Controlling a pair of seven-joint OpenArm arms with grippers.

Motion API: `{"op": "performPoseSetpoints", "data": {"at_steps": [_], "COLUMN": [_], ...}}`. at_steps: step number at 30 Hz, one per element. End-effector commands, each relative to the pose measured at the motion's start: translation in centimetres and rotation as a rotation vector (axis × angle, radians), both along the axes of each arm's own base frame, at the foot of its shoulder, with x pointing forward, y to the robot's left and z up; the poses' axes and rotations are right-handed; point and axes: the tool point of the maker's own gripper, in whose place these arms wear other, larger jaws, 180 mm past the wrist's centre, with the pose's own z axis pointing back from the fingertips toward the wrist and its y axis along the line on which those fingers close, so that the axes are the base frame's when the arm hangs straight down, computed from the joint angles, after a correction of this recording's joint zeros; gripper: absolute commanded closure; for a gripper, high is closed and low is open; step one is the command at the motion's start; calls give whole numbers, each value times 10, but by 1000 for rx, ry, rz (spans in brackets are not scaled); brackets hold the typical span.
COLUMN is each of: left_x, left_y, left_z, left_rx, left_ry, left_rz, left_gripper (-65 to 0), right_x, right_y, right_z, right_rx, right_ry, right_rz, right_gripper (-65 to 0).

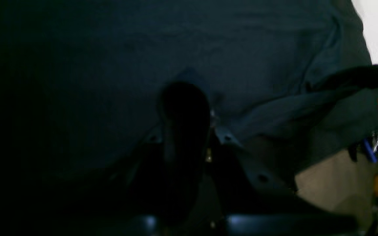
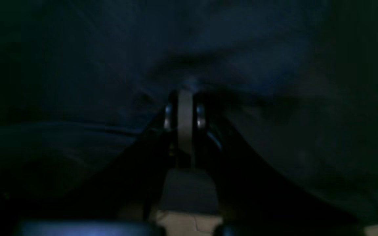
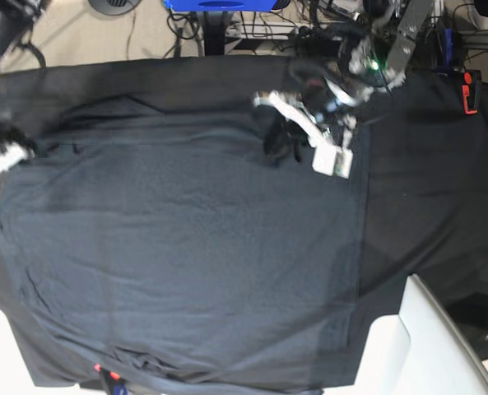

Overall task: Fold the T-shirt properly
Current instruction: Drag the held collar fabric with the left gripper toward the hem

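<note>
A dark grey T-shirt (image 3: 186,247) lies spread nearly flat across a worktop (image 3: 441,189) draped in black cloth, filling most of the overhead view, its hem line running down the side nearer the left arm. The left hand (image 3: 283,141) is raised over the shirt's top edge, its white and grey wrist parts angled over the fabric; in its own wrist view the jaws stand together, dark against the cloth (image 1: 189,88), with a small peak of fabric raised at their tips, so it appears to pinch the shirt, though the gloom leaves that short of certain. Folds run off to the side in that view, toward a strip of pale floor (image 1: 326,186). The right hand (image 3: 1,152) sits at the opposite edge of the shirt, blurred in the overhead picture. Its wrist view shows the jaws drawn tight (image 2: 185,98) with a pale strip between them, surrounded by grey fabric; whether cloth is caught there cannot be told. A white block (image 3: 429,346) sits at the near corner.
</note>
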Motion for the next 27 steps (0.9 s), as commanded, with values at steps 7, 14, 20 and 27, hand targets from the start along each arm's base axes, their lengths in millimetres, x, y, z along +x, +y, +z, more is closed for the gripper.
{"op": "performPoseSetpoints", "data": {"at_steps": [7, 14, 20, 27], "left_x": [34, 57, 81, 122], "left_y": [19, 26, 36, 43], "left_z": [19, 10, 6, 24], "left_rx": [24, 50, 69, 78], "left_ry": [-53, -40, -47, -108], "left_rz": [36, 41, 65, 84], "left_gripper": [0, 0, 0, 0], "right_x": [40, 60, 65, 68], "right_y": [8, 15, 6, -2], "right_z": [-6, -16, -15, -14], "right_rx": [46, 78, 68, 60], "right_ry": [-22, -26, -49, -65], "right_rz": [16, -18, -85, -148], "right_gripper": [-5, -5, -5, -3]}}
